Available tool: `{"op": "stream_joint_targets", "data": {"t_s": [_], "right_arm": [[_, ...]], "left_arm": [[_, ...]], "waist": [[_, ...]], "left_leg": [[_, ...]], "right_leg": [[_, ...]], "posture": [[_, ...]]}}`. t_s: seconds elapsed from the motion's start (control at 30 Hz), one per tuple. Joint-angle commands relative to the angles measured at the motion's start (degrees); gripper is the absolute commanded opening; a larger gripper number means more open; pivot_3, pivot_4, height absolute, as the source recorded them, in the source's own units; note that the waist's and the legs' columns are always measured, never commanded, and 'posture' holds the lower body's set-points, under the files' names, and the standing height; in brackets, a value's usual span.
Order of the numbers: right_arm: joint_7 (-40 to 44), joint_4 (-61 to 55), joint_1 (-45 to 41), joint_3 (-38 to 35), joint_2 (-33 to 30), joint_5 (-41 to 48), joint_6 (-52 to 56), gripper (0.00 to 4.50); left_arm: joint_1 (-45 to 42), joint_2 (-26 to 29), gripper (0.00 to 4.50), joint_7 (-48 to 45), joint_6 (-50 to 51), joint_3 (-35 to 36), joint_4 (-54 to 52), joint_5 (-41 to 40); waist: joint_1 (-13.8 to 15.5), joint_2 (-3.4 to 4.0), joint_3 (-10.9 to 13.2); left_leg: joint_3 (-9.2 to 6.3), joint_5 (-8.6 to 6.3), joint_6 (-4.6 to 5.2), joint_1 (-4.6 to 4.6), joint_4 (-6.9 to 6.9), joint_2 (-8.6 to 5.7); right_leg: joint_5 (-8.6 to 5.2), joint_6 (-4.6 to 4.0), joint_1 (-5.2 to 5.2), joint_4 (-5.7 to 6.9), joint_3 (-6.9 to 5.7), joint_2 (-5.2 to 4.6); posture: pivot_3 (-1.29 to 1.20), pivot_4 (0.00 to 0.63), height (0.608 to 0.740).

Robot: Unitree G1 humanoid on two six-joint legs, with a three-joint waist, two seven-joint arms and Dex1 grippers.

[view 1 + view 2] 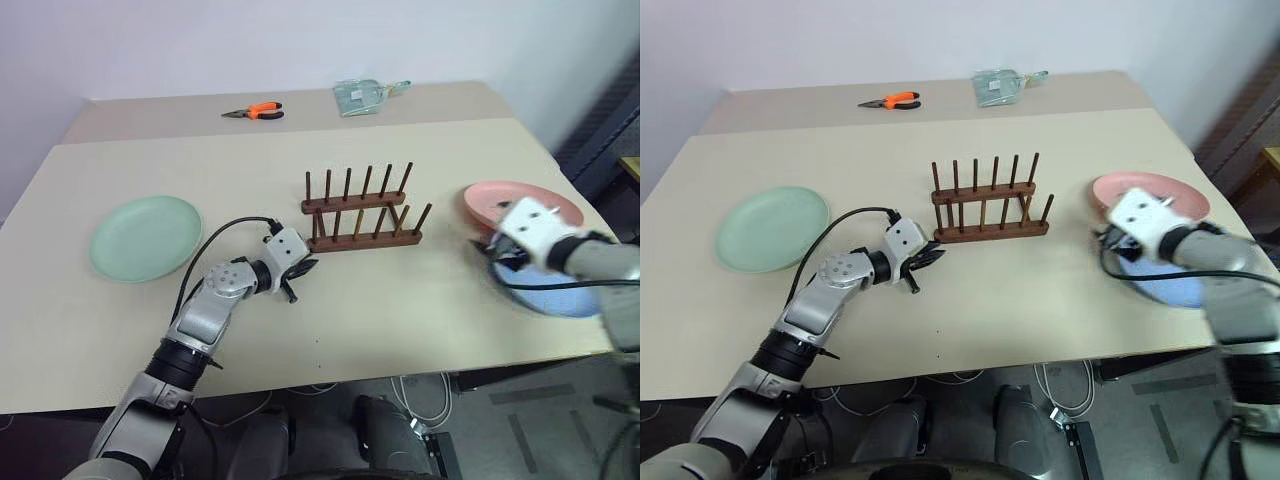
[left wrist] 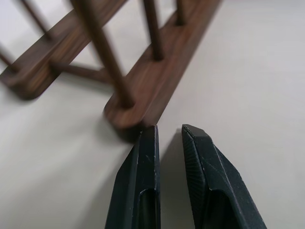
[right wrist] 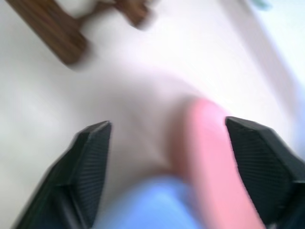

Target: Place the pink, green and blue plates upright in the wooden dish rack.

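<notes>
The wooden dish rack (image 1: 362, 208) stands empty of plates at mid-table. On the table's left lies the green plate (image 1: 145, 237), flat. At the right edge the pink plate (image 1: 490, 197) rests partly over the blue plate (image 1: 565, 298). My left gripper (image 2: 169, 131) sits low on the table at the left end of the rack's near bar (image 2: 143, 102), its fingers almost together with nothing between them. Above the two stacked plates hovers my right gripper (image 3: 167, 157), jaws wide apart. The pink rim (image 3: 212, 157) shows between them, close to one finger.
Orange-handled pliers (image 1: 255, 111) and a clear teal dustpan (image 1: 365, 96) lie near the table's far edge. The pink and blue plates sit close to the table's right edge. Cables hang below the front edge.
</notes>
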Motion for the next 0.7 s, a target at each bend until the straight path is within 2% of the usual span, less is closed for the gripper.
{"op": "stream_joint_targets", "data": {"t_s": [0.03,0.13,0.23,0.33,0.5,0.53,0.7], "right_arm": [[1.16,1.59,2.05,-2.40,-4.30,-2.29,-5.42,3.68],[-1.75,9.13,1.58,0.82,-6.46,-7.61,-12.78,3.68],[-4.73,18.33,-2.23,4.90,-5.69,-11.74,-18.00,3.68],[-6.89,25.27,-6.36,7.62,-4.42,-13.68,-21.16,2.82],[-9.21,29.89,-8.73,9.42,-4.44,-15.65,-24.62,0.30],[-9.38,30.09,-8.86,9.41,-4.34,-15.51,-25.02,0.02],[-9.30,24.58,-8.52,5.79,-5.49,-12.30,-25.77,0.02]], "left_arm": [[2.10,1.52,0.72,-6.44,-0.04,0.21,-5.97,-4.01],[3.02,1.47,0.72,-11.62,2.67,-0.27,-11.16,-8.60],[2.97,1.69,0.72,-15.47,5.81,-0.88,-16.74,-12.50],[2.50,1.38,0.72,-15.22,6.80,-1.14,-19.20,-12.82],[3.28,1.35,0.72,-14.75,8.78,-0.83,-21.81,-14.10],[3.51,1.51,0.72,-14.59,8.91,-0.81,-22.06,-14.05],[4.00,2.71,0.72,-14.12,8.64,0.34,-21.94,-14.18]], "waist": [[-0.24,0.00,0.00],[-0.02,-0.01,0.02],[0.12,0.01,0.04],[0.06,0.04,0.04],[0.02,0.05,0.04],[0.02,0.06,0.05],[-0.02,0.12,0.08]], "left_leg": [[0.02,0.00,0.00,-0.01,-0.01,0.00],[0.09,-0.01,0.01,-0.09,0.05,-0.01],[0.09,0.00,0.01,-0.21,0.14,-0.03],[0.10,0.00,0.01,-0.20,0.14,-0.04],[0.10,0.00,0.01,-0.19,0.09,-0.04],[0.10,0.00,0.01,-0.19,0.09,-0.05],[0.10,0.00,0.01,-0.19,0.09,-0.05]], "right_leg": [[-0.01,-0.01,0.00,-0.02,0.00,0.00],[-0.09,-0.17,-0.02,-0.09,0.02,-0.03],[-0.08,-0.20,-0.08,-0.08,0.03,-0.04],[-0.02,-0.30,-0.08,-0.08,0.05,-0.05],[0.02,-0.37,-0.09,-0.08,0.06,-0.05],[0.02,-0.37,-0.09,-0.08,0.07,-0.04],[0.01,-0.35,-0.09,-0.07,0.08,-0.04]], "posture": [[0.00,0.150,0.740],[0.00,0.150,0.740],[0.00,0.150,0.740],[0.00,0.150,0.740],[0.00,0.150,0.740],[0.00,0.150,0.740],[0.00,0.150,0.740]]}}
